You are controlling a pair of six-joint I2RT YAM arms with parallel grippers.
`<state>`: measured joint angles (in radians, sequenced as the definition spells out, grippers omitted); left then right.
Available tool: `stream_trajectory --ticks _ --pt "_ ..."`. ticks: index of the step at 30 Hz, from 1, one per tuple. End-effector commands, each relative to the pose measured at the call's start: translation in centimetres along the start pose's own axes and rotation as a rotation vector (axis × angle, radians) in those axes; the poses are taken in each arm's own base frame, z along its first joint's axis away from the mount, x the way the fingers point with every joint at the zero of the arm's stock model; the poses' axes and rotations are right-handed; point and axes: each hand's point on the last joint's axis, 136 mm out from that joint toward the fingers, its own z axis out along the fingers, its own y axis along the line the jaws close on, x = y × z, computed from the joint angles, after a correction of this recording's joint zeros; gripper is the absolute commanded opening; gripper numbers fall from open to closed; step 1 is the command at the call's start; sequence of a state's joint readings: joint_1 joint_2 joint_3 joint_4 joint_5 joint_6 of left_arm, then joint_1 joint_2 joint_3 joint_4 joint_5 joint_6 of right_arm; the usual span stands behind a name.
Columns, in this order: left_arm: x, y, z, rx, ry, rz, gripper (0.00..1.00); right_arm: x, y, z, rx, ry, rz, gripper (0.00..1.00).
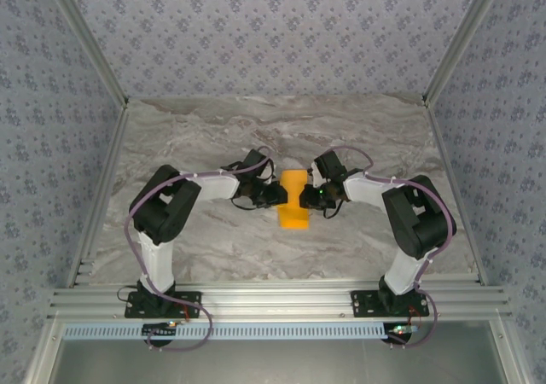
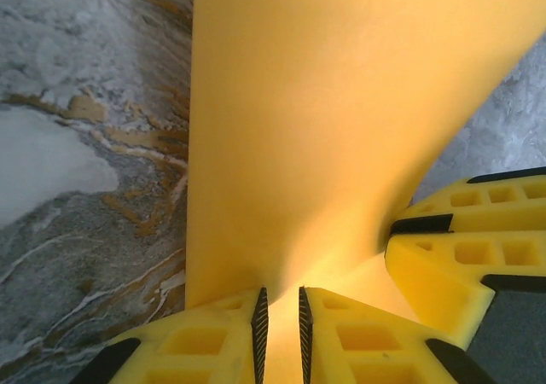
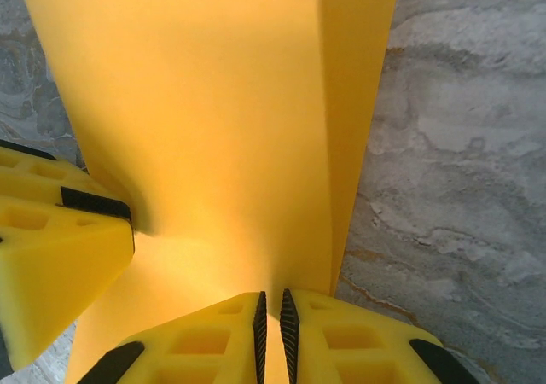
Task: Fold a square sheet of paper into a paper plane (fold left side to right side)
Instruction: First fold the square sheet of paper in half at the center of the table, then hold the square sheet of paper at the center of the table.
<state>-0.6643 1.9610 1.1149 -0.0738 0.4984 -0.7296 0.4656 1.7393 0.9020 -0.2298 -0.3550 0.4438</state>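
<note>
Top external view: the orange paper [image 1: 294, 200] sits mid-surface [image 1: 213, 136] between both arms, its side edges hidden under the wrists. Wrist views cut the paper off; the left pincer [image 2: 280, 324] and the right pincer [image 3: 271, 324] each press down on its face.

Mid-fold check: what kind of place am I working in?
Probably a purpose-built robot test cell: a marble-patterned tabletop, aluminium frame rails along the near edge, and floral-patterned wall panels enclosing it.
</note>
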Motion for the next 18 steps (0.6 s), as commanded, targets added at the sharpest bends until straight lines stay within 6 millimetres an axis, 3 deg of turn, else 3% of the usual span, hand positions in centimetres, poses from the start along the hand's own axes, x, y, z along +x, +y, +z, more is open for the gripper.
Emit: stream_trajectory --ticks 1,5,9,14,18 --pt "-0.2 1.6 -0.6 -0.033 -0.005 -0.005 0.19 3.5 -3.0 1.1 0.118 0.124 0.028 0.19" --pt "-0.8 0.8 -2.5 -0.020 -0.040 0.023 0.19 3.4 -2.7 1.0 0.110 0.121 0.026 0.19" --pt "-1.1 -1.9 -3.6 0.047 -0.074 0.076 0.19 3.2 -2.4 1.0 0.099 0.117 0.024 0.19" --pt "-0.9 -4.1 -2.0 0.085 -0.049 0.107 0.19 3.2 -2.2 1.0 0.094 0.117 0.021 0.19" --pt "-0.9 -3.2 0.1 0.045 -0.033 0.089 0.19 3.2 -2.0 0.9 0.087 0.117 0.020 0.19"
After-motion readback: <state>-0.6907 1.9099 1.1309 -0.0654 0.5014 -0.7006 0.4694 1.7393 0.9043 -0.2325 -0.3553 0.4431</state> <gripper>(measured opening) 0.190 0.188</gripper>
